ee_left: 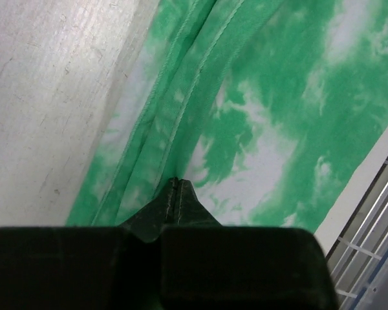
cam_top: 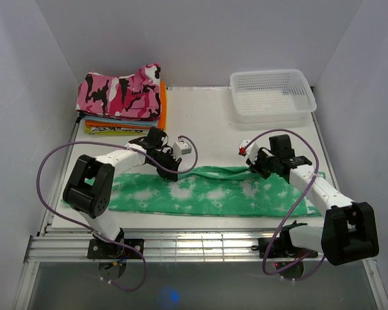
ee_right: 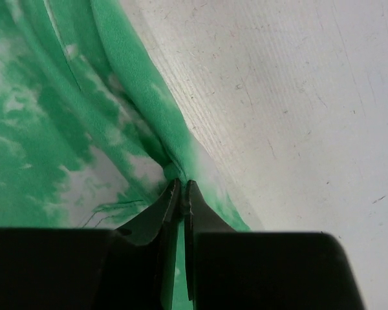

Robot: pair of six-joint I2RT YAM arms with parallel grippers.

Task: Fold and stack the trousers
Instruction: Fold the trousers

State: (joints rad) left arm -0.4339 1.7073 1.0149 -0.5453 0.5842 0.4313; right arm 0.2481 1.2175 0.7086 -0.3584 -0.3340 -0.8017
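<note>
The trousers (cam_top: 213, 194) lie flat across the near half of the table, mint green with white blotches, their length running left to right. My left gripper (cam_top: 170, 173) is at their far edge, left of centre. In the left wrist view its jaws (ee_left: 176, 181) are pressed together on a raised seam fold of the trousers (ee_left: 278, 97). My right gripper (cam_top: 254, 163) is at the far edge further right. In the right wrist view it (ee_right: 183, 184) is shut, with green cloth of the trousers (ee_right: 39, 116) pinched between the tips.
A stack of folded clothes stands at the back left, topped by a pink camouflage garment (cam_top: 123, 93) over orange pieces (cam_top: 161, 106). A white mesh basket (cam_top: 271, 93) stands at the back right. Bare white table (cam_top: 207, 129) lies behind the trousers. Metal rails (cam_top: 200, 244) line the near edge.
</note>
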